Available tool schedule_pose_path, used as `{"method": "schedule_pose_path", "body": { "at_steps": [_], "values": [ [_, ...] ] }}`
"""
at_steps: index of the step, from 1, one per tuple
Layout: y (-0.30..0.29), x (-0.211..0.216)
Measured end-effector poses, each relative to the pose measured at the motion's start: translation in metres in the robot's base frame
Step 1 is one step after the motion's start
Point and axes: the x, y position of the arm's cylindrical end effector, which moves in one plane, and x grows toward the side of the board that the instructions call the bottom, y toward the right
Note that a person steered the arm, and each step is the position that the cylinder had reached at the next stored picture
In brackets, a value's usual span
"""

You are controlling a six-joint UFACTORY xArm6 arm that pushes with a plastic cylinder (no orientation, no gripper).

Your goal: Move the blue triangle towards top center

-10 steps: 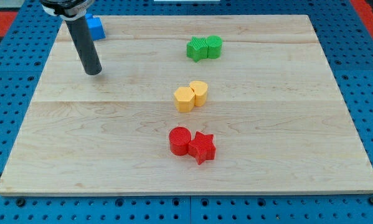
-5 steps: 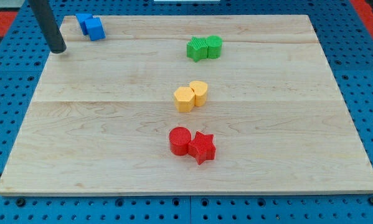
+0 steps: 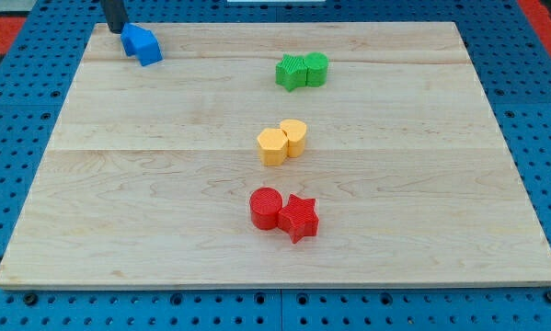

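Observation:
Two blue blocks sit touching at the view's top left of the wooden board (image 3: 165, 184). The upper-left one (image 3: 132, 39) looks like the blue triangle, though its shape is hard to make out. The other blue block (image 3: 149, 48) is just below and right of it. My tip (image 3: 115, 28) is at the board's top edge, against the upper-left side of the blue pair. Only the rod's lowest part shows.
A green pair (image 3: 302, 71) lies right of the top centre. A yellow pair (image 3: 281, 141) sits mid-board. A red cylinder (image 3: 266, 207) and red star (image 3: 299, 217) lie below them. Blue pegboard surrounds the board.
My tip moved from mid-left of the board up and left, then right to the top edge behind the blue blocks. The blue pair shifted slightly right and down.

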Motion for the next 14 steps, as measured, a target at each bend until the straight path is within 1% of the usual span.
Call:
{"method": "schedule_pose_path", "body": {
  "at_steps": [1,4,6,10,12,14],
  "values": [
    [0.014,0.010],
    [0.058,0.018],
    [0.061,0.019],
    [0.044,0.043],
    [0.066,0.050],
    [0.068,0.048]
  ]
}}
